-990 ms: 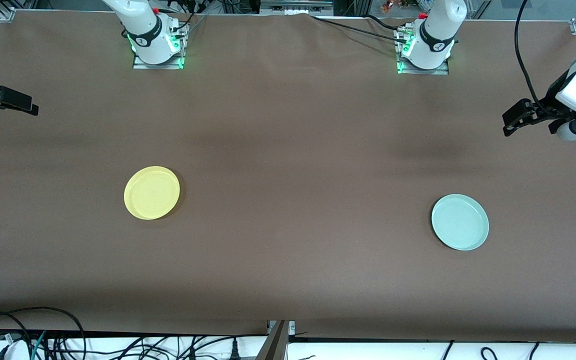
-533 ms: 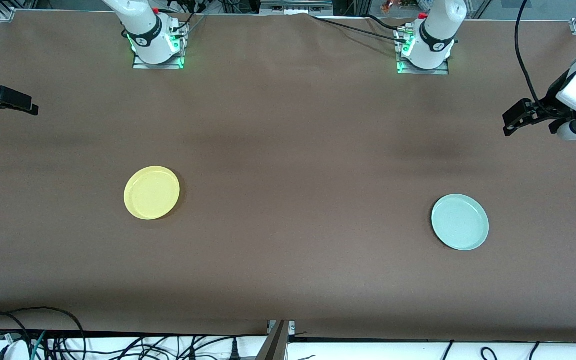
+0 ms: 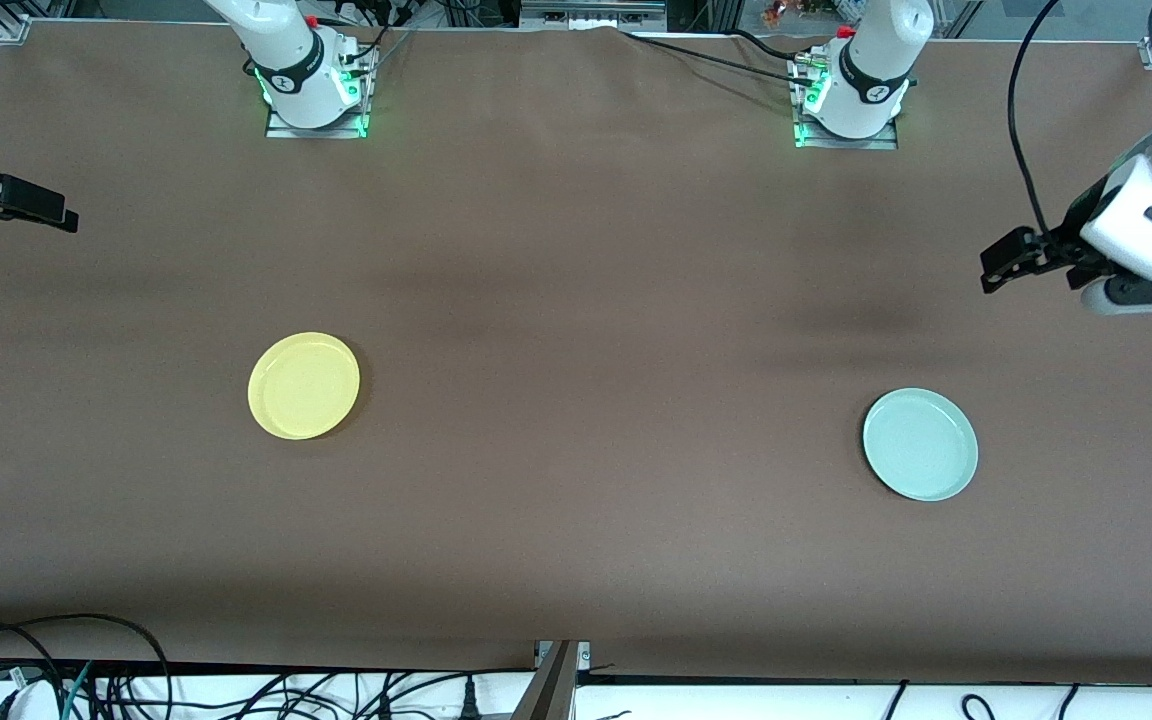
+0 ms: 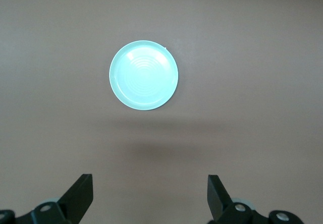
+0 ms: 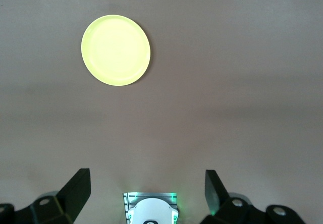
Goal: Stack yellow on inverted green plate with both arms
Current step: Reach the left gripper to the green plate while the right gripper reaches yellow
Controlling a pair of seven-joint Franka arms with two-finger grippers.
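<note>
Two plates, well apart on the brown table (image 3: 576, 560): yellow plate (image 3: 303, 385) toward the right arm's end, pale green plate (image 3: 920, 444) toward the left arm's end, both rim-up, neither near an edge. Left gripper (image 3: 1008, 262) over that end of the table, fingers spread, empty — right gripper (image 3: 31, 205) likewise at its end. Risk: thin low rims, easily pushed flat across the cloth instead of lifted — green not yet inverted.

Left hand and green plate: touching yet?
Apart. The front view shows the left hand up at the table's end, bare brown table between it and the green plate; the left wrist view shows open fingers short of the plate.
</note>
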